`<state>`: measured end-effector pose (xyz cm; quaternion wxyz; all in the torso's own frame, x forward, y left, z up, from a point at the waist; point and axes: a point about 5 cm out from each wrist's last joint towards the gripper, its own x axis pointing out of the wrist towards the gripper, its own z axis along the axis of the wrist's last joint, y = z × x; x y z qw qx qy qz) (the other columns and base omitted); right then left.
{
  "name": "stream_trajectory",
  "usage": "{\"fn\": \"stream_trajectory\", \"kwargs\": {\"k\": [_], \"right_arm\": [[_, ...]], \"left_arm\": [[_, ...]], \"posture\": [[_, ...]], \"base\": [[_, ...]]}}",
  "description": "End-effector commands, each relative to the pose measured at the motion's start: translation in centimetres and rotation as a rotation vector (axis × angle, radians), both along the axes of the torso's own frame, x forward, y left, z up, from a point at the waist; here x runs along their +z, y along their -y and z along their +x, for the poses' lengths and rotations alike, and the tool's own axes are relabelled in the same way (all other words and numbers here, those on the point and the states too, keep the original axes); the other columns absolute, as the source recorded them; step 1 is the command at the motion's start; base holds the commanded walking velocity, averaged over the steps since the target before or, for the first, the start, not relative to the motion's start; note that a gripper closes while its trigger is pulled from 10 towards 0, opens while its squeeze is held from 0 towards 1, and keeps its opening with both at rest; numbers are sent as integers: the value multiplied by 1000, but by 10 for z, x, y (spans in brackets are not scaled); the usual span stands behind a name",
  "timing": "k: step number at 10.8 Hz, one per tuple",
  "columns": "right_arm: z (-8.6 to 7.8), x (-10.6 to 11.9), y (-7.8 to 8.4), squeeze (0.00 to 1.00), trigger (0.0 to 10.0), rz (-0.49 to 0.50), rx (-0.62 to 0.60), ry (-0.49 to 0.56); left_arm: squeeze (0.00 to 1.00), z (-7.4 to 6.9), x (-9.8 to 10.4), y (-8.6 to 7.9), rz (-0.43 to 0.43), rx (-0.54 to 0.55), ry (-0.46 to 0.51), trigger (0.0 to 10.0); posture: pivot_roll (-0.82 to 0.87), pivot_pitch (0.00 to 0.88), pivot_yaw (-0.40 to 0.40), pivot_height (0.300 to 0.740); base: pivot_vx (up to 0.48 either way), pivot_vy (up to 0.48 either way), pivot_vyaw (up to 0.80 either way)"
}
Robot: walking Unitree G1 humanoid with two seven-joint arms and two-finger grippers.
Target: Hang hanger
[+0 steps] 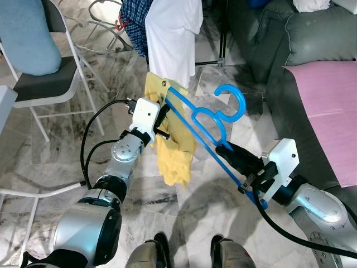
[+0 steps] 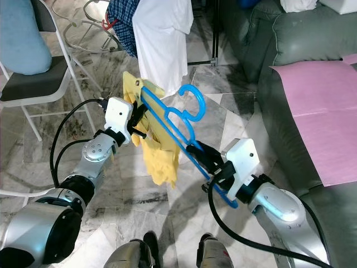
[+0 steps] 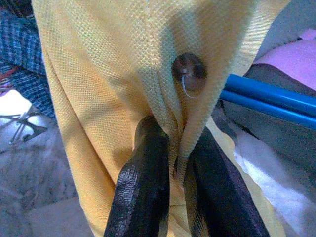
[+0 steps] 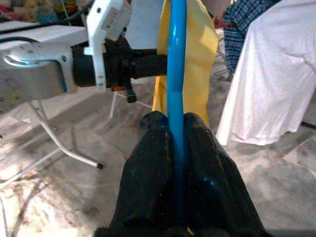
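Observation:
A blue plastic hanger [image 1: 207, 124] is held slantwise over the marble floor, its hook [image 1: 233, 101] pointing toward the sofa. My right gripper [image 1: 237, 158] is shut on the hanger's shoulder arm, seen close in the right wrist view [image 4: 176, 143]. A yellow garment [image 1: 174, 146] hangs from the hanger's upper end. My left gripper [image 1: 163, 118] is shut on a fold of that yellow cloth, just below a brown button [image 3: 188, 72], with both fingertips [image 3: 148, 163] pinching the fabric.
A white shirt [image 1: 173, 33] and a blue checked garment [image 1: 136, 17] hang on a rack behind. A folding chair [image 1: 42, 78] with a blue cushion stands to the left. A grey sofa [image 1: 301, 39] with a pink cloth [image 1: 329, 106] lies right.

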<state>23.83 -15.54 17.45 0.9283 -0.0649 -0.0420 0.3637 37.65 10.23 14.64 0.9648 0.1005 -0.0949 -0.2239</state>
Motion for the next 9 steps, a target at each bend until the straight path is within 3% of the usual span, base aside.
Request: {"fn": "stream_trajectory", "kwargs": {"k": [1,2,3,5,6,9], "right_arm": [[0,7,-1,0,10000,9,-1,54],[3,8,0,0,10000,4,-21,65],[3,8,1,0,10000,4,-24,68],[4,8,0,0,10000,3,-21,74],[4,8,0,0,10000,1,-19,75],[3,6,0,0,10000,-11,-15,71]], "left_arm": [[0,-1,-4,-3,27,-6,-7,4431],[0,-2,-5,-3,32,-3,-10,10000],[1000,-2,-6,-3,8,4,-17,10000],[1000,-2,-3,-3,13,22,5,10000],[0,0,-1,-5,13,37,13,10000],[0,0,0,-5,14,33,22,10000]], "posture": [[-345,209,152,740],[-345,209,152,740],[-342,209,152,740],[-343,209,152,740],[-344,210,153,740],[-347,208,149,740]], "base": [[0,0,0],[0,0,0],[0,0,0],[0,0,0],[0,0,0],[0,0,0]]}}
